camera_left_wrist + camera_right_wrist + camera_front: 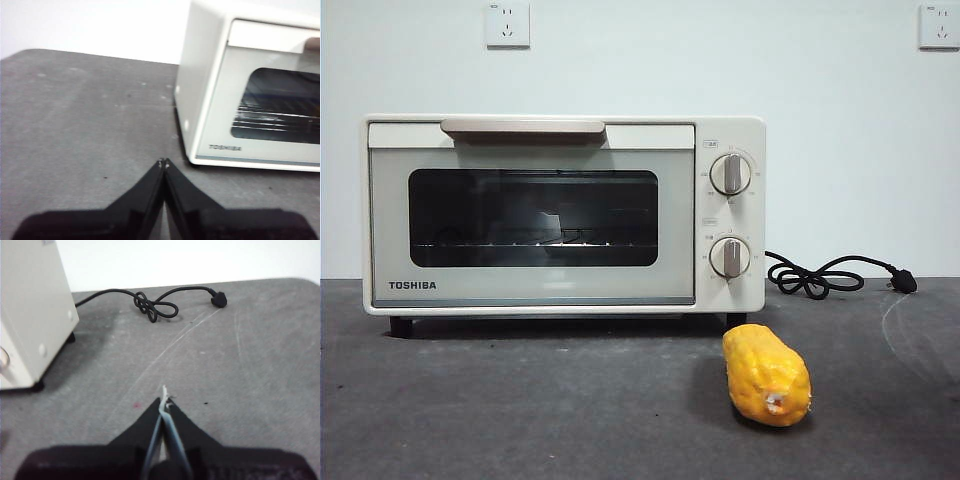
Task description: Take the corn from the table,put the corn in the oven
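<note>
On the dark grey tabletop (520, 410), at the near right of the front view, lies the corn (766, 375). It is yellow-orange and bumpy, and its pale stub end points toward the camera. It rests just in front of the right corner of the oven (563, 215), near it but not touching it. The oven is cream-white and stands at the far side, with its glass door closed and its beige handle (523, 127) along the top edge. Two knobs (730, 174) sit on its right panel. A black cord (820, 277) lies coiled on the tabletop to the right of the oven, with its plug free.

Neither arm shows in the front view. The left claw (163, 162) hangs over bare tabletop near the left side of the oven, its jaws pressed together. The right claw (164, 401) hangs over the tabletop near the right side of the oven, its jaws also pressed together and holding nothing.
</note>
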`<state>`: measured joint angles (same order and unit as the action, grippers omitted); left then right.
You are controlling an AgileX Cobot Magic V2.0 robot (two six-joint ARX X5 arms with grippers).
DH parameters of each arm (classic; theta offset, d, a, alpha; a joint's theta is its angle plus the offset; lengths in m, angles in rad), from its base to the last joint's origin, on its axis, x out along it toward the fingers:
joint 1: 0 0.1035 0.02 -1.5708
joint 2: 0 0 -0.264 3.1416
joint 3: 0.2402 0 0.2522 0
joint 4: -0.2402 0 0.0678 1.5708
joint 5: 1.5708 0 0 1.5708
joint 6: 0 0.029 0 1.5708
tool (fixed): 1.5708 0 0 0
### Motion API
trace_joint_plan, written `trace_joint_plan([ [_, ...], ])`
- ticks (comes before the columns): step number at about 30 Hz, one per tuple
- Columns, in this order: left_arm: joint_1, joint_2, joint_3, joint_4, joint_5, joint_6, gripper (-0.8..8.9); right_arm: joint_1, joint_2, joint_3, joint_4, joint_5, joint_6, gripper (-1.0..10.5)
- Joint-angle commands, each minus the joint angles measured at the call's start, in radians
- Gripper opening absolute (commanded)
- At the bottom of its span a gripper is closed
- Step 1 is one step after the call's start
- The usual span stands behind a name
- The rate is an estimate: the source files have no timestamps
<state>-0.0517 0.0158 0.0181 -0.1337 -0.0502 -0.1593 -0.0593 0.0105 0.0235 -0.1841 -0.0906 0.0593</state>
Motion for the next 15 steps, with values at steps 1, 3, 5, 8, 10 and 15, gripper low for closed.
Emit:
trace_joint_plan([
  [1,-0.002,0.0,-0.007,0.002,0.015,-0.056,-0.03,0.0,-0.001,-0.009,0.006,-0.008,0.235,0.0],
  [3,-0.002,0.0,-0.007,-0.014,0.086,-0.091,-0.04,0.0,0.0,-0.009,0.005,-0.018,0.329,0.0],
  [5,-0.002,0.004,-0.006,-0.036,0.183,-0.12,-0.04,0.0,0.006,-0.009,0.006,-0.051,0.368,0.0],
  [8,-0.005,0.031,-0.002,-0.032,0.377,-0.167,-0.05,0.0,0.019,-0.009,0.014,-0.132,0.367,0.0],
  [10,-0.005,0.053,0.002,-0.034,0.449,-0.188,-0.05,0.0,0.019,-0.008,0.017,-0.13,0.368,0.0],
  [15,-0.006,0.109,0.044,-0.037,0.507,-0.261,-0.05,0.0,0.019,-0.003,0.093,-0.161,0.426,0.0],
])
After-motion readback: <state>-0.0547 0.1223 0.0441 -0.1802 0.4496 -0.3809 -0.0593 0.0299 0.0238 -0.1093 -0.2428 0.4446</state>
